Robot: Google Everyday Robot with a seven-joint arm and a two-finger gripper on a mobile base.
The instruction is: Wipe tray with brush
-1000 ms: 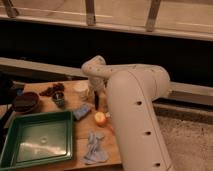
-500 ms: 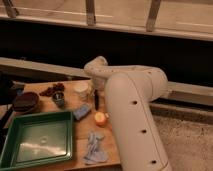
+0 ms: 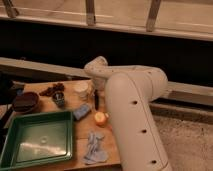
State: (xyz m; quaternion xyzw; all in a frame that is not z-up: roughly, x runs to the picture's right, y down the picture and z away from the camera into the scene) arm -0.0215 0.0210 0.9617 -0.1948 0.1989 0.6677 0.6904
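Note:
The green tray [image 3: 37,142] lies at the front left of the wooden table [image 3: 82,132], and I see nothing in it. My white arm rises from the lower right and bends down over the table's back right. A thin dark shape lies on the table below the wrist, between a white cup [image 3: 81,90] and an orange fruit [image 3: 101,118]. It is to the right of the tray and behind it. I cannot pick out a brush; the dark shape may be it.
A blue sponge [image 3: 81,112] lies just right of the tray's far corner. A blue cloth [image 3: 94,147] lies at the front. A dark bowl [image 3: 26,102], a small cup [image 3: 59,99] and dark bits [image 3: 52,90] sit at the back left. A dark wall and railing stand behind.
The wrist has sunk slightly toward the table. Nothing on the table has moved.

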